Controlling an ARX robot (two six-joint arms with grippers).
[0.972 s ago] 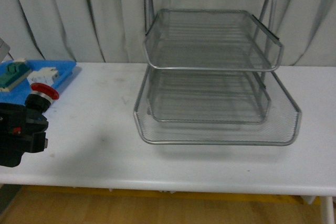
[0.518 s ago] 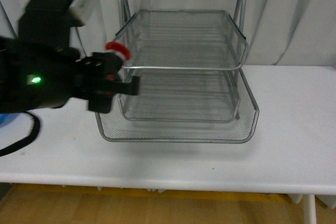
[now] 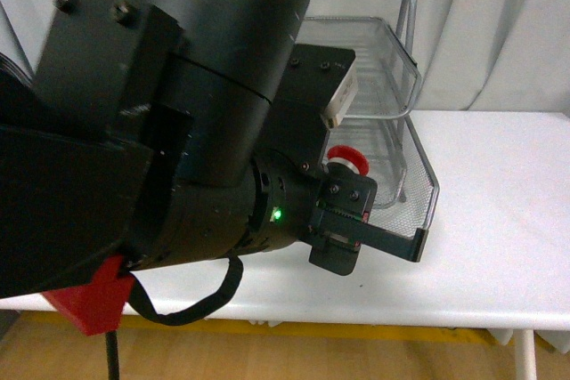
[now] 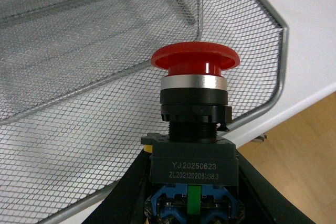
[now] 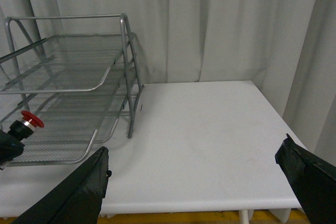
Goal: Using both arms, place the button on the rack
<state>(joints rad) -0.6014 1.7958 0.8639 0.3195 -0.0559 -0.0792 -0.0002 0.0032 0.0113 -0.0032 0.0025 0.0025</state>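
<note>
My left gripper (image 3: 352, 202) is shut on the button (image 3: 346, 159), which has a red mushroom cap on a black body. In the left wrist view the button (image 4: 195, 64) stands upright between the dark fingers (image 4: 122, 203), above the front corner of the lowest mesh tray of the silver rack (image 4: 79, 77). The right wrist view shows the button (image 5: 30, 120) just over that tray's front part. My left arm hides most of the rack (image 3: 405, 86) in the front view. My right gripper (image 5: 194, 182) is open and empty over the white table, well clear of the rack (image 5: 68, 61).
The white table (image 5: 210, 129) extends beyond the rack, with its front edge (image 3: 463, 313) close by. A grey curtain (image 5: 226, 24) hangs behind. A red part (image 3: 89, 295) shows under my left arm at the lower left of the front view.
My left arm has carried the button from the left side of the table across to the rack's lowest tray and now fills most of the front view.
</note>
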